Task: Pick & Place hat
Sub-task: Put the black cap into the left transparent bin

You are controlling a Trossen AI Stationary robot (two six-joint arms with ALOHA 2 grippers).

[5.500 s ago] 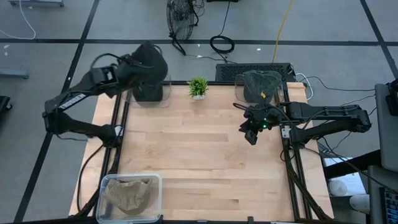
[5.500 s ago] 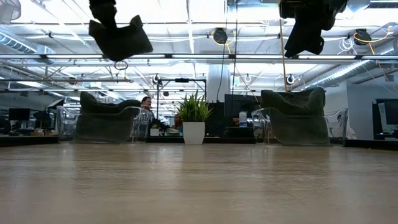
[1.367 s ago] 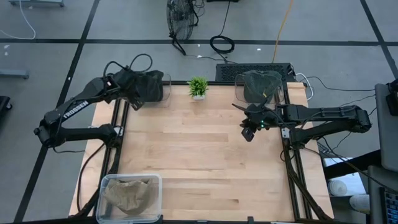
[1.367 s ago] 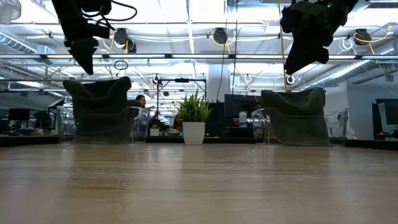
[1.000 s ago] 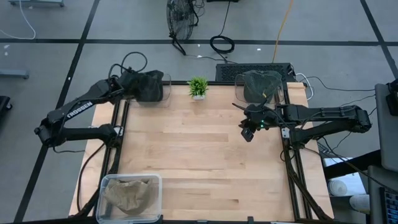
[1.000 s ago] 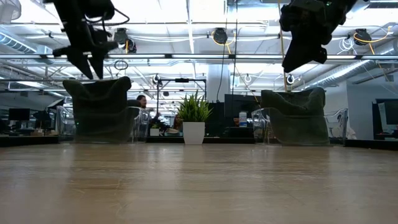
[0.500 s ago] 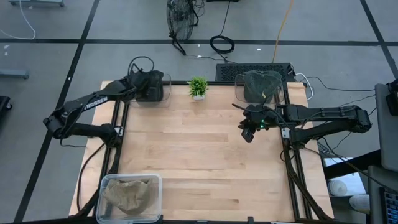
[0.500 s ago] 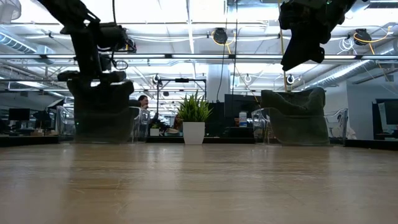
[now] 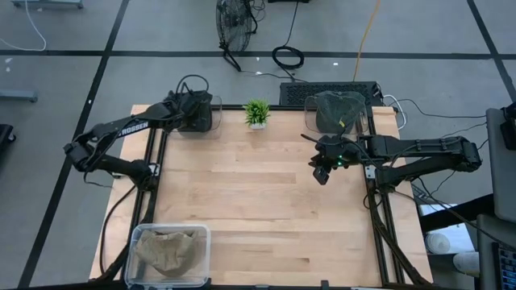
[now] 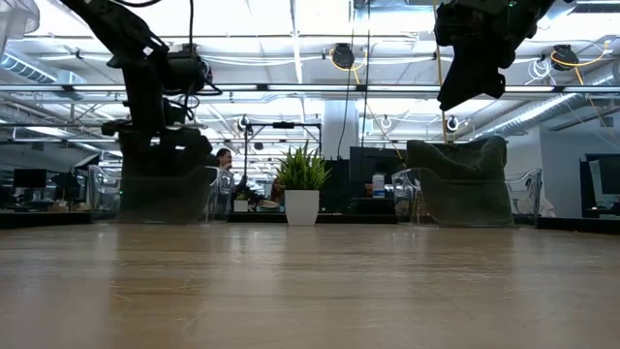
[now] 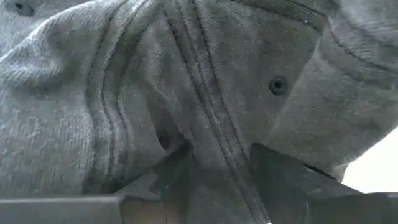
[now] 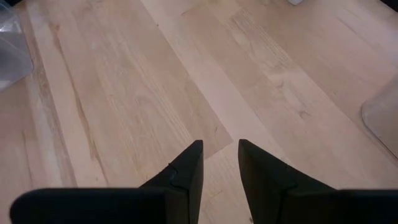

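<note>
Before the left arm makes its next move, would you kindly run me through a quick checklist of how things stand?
1. Left pincer down at the dark grey hat: ok, fabric lies between its fingers.
2. Firm grip on that hat: cannot tell.
3. Hat sits in the clear bin at the table's far left corner: ok.
4. Right pincer out of the way: ok, it hangs above bare table, holding nothing.
5. Potted plant apart from the left arm: ok.
6. Near-left bin holds tan fabric: ok.

We see the hat (image 11: 124, 93) as grey matt woven cloth with stitched seams. Desk (image 9: 258, 201) is pale smooth wood; bin (image 9: 137, 238) clear plastic.
</note>
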